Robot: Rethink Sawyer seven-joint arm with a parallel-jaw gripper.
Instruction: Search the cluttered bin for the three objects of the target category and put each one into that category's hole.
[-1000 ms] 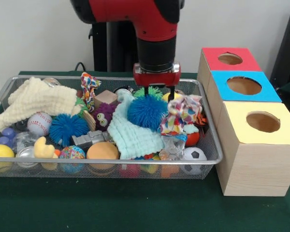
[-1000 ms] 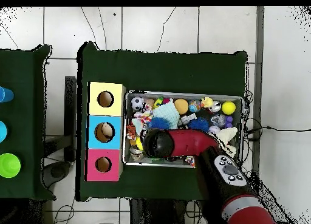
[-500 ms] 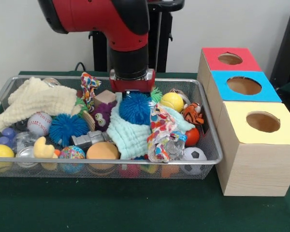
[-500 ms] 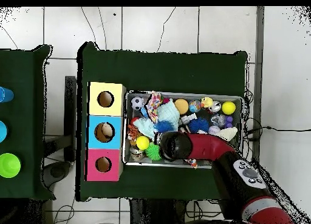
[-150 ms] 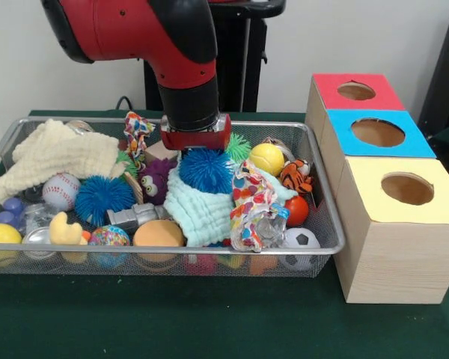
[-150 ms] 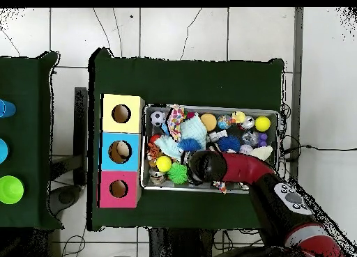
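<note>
My gripper (image 5: pixel 195 148) hangs low over the wire bin (image 5: pixel 325 224), right behind and just above a blue spiky ball (image 5: pixel 206 170) that rests on a mint cloth (image 5: pixel 198 211). The ball hides the gripper's tip. A second blue spiky ball (image 5: pixel 105 196) lies further left, and a green spiky ball (image 5: pixel 239 147) lies beside the gripper. In the overhead view the arm covers the gripper (image 6: pixel 198 167), with the blue spiky ball (image 6: pixel 188 144) just beyond it. Three boxes with holes stand beside the bin: red (image 5: pixel 355 91), blue (image 5: pixel 378 133), yellow (image 5: pixel 408 189).
The bin also holds a patterned cloth (image 5: pixel 251 206), a yellow ball (image 5: pixel 267 158), a tiger toy (image 5: pixel 295 177), a cream cloth (image 5: pixel 56 153), a baseball (image 5: pixel 60 191), an orange ball (image 5: pixel 157 233) and a soccer ball (image 5: pixel 299 239). Dark green cloth (image 5: pixel 209 314) covers the table.
The arm has swung left across the bin in the front view. The patterned cloth has dropped lower onto the pile, uncovering the yellow ball and the tiger toy.
</note>
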